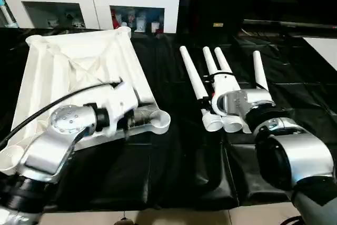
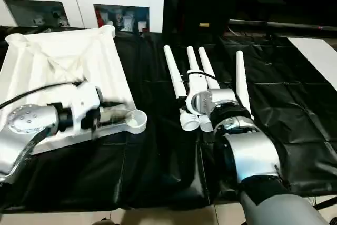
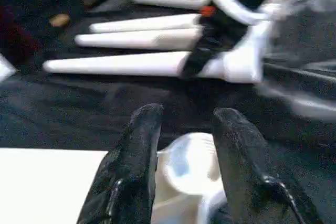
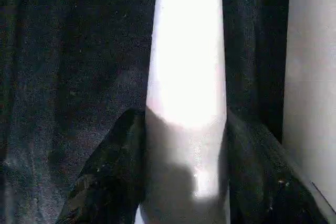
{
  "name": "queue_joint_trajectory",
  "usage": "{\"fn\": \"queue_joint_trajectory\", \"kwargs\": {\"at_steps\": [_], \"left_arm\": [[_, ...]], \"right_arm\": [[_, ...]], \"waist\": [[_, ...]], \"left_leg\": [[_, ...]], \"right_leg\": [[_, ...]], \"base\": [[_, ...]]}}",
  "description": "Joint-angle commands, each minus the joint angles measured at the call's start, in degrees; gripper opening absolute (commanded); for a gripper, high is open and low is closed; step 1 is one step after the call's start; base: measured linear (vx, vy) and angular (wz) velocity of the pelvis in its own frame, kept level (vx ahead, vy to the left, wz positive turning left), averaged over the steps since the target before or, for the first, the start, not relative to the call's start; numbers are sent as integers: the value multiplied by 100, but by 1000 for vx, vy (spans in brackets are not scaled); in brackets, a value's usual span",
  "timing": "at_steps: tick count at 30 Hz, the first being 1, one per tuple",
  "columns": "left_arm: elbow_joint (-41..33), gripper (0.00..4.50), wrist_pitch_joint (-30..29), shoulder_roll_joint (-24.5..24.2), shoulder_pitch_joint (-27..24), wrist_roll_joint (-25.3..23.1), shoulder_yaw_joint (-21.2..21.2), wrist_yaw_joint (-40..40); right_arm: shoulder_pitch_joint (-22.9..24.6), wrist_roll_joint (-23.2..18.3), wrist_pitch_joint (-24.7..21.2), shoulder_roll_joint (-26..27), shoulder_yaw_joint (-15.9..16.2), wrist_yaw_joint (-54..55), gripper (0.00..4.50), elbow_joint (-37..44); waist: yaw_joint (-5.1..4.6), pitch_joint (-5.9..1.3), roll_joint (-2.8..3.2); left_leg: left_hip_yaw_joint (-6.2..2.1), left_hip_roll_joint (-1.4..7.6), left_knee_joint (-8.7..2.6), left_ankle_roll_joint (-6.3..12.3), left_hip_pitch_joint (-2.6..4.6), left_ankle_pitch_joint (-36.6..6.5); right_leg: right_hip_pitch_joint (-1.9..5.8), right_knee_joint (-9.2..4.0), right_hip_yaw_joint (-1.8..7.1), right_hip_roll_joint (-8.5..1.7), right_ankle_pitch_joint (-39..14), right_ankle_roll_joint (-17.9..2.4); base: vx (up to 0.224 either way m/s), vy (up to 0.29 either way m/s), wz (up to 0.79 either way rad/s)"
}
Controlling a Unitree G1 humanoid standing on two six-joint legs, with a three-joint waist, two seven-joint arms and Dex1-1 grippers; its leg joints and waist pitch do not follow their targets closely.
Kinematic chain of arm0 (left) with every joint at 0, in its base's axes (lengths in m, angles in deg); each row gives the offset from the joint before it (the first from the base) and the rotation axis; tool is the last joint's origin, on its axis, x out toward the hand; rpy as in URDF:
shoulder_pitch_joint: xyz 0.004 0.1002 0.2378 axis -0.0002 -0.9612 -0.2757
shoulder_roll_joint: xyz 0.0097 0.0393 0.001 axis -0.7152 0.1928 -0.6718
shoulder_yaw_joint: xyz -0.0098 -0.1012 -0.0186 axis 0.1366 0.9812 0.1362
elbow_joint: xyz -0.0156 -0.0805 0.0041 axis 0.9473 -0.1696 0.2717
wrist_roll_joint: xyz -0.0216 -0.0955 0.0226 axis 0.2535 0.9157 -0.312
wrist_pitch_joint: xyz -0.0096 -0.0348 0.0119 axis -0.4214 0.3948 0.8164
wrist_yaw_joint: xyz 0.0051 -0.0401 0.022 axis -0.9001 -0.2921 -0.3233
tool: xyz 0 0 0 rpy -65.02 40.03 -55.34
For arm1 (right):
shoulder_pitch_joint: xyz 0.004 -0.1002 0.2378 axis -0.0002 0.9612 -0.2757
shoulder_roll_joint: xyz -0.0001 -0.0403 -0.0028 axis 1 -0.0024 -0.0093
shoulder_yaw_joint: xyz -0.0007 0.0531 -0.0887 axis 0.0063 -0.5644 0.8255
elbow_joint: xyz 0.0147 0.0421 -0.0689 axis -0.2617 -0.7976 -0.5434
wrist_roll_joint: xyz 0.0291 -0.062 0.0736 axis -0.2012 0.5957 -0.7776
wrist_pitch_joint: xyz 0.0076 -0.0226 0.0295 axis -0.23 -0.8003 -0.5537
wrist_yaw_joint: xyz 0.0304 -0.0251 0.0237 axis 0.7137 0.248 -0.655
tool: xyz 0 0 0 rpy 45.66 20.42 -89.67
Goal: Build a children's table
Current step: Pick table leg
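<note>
Table unbuilt: no leg fitted yet.
The top [image 1: 79,72] lay underside up at 10 o'clock on the black tabletop [image 1: 174,177], four legs [image 1: 194,80] loose at 2 o'clock. The left gripper [image 3: 184,135] stood with jaws spread over the near corner socket [image 1: 158,121]; the right gripper [image 4: 184,182] pinched one leg. No writing was legible.

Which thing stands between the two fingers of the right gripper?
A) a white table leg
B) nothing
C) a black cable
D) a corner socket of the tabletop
A: in the right wrist view a white tapered table leg runs up between the two black fingers of the right gripper, which press on its sides.
</note>
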Motion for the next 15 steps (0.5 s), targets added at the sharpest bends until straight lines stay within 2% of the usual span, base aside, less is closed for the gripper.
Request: {"fn": "queue_joint_trajectory", "kwargs": {"at_steps": [1, 2, 3, 4, 5, 6, 7, 8, 9, 11, 12, 13, 14, 15], "left_arm": [[160, 186, -47, 152, 250, -50, 245, -460], [303, 186, -63, 282, 364, -85, 343, -757], [324, 213, -60, 299, 378, -92, 353, -796], [374, 213, -46, 343, 414, -110, 380, -890], [473, 219, 46, 466, 487, -148, 454, -1078], [473, 219, 46, 466, 487, -148, 454, -1078], [488, 238, 12, 568, 532, -90, 525, -1166], [486, 238, -52, 636, 557, -30, 569, -1218], [500, 252, -66, 688, 588, -19, 593, -1285], [507, 260, -95, 748, 618, 29, 617, -1302], [435, 265, -244, 860, 665, 193, 654, -1267], [355, 273, -413, 945, 708, 352, 688, -1246], [223, 284, -682, 1086, 780, 595, 744, -1244], [139, 302, -835, 1202, 864, 741, 772, -1293]], "right_arm": [[27, -165, 168, -74, -122, -254, 188, 242], [46, -271, 334, -89, -189, -475, 188, 422], [50, -289, 354, -92, -202, -504, 188, 448], [67, -337, 414, -99, -233, -585, 188, 521], [204, -462, 708, -111, -298, -892, 188, 834], [204, -462, 708, -111, -298, -892, 188, 834], [377, -476, 944, -110, -223, -1173, 188, 1189], [497, -484, 1008, -104, -168, -1304, 188, 1428], [603, -505, 1033, -94, -132, -1404, 188, 1648], [694, -566, 984, -83, -135, -1500, 188, 1839], [890, -712, 934, -74, -146, -1752, 188, 2243], [1016, -871, 897, -73, -193, -1951, 188, 2517], [1244, -1149, 866, -67, -268, -2309, 188, 3004], [1439, -1387, 782, -72, -315, -2599, 188, 3430]], "waist": [[-18, -452, 77], [-13, -454, 107], [-21, -450, 78], [-7, -476, 61], [-7, -467, 85], [5, -462, 83], [17, -479, 152], [17, -468, 148], [25, -484, 166], [29, -485, 149], [27, -478, 180], [34, -484, 164], [39, -470, 147], [89, -485, 137]], "left_leg": [[-55, 318, -333, 54, 69, 80], [-58, 317, -327, 62, 71, 63], [-51, 318, -326, 91, 67, 28], [-69, 320, -320, 154, 63, 113], [-68, 317, -316, 212, 56, 149], [-66, 323, -315, 228, 50, 120], [-87, 321, -304, 267, 56, 137], [-78, 321, -305, 284, 53, 120], [-93, 333, -294, 290, 62, 135], [-88, 324, -294, 336, 61, 170], [-87, 322, -298, 320, 64, 104], [-96, 337, -295, 309, 61, 59], [-74, 322, -303, 313, 54, 22], [-82, 354, -286, 360, 66, 60]], "right_leg": [[311, -262, 300, -537, 951, -1456], [305, -263, 296, -535, 1010, -1464], [312, -278, 301, -531, 1057, -1455], [340, -247, 294, -548, 1196, -1482], [326, -253, 289, -539, 1276, -1507], [330, -253, 291, -542, 1300, -1500], [327, -235, 279, -555, 1385, -1543], [328, -254, 279, -544, 1410, -1532], [336, -231, 279, -556, 1499, -1573], [339, -242, 274, -538, 1566, -1625], [335, -256, 267, -528, 1506, -1654], [347, -245, 270, -550, 1484, -1671], [370, -253, 275, -531, 1495, -1662], [367, -243, 277, -547, 1603, -1652]], "base": [[0, 0, 0], [0, 0, 0], [0, 0, 0], [0, 0, 0], [0, 0, 0], [0, 0, 0], [0, 0, 0], [0, 0, 0], [0, 0, 0], [0, 0, 0], [0, 0, 0], [0, 0, 0], [0, 0, 0], [0, 0, 0]]}}
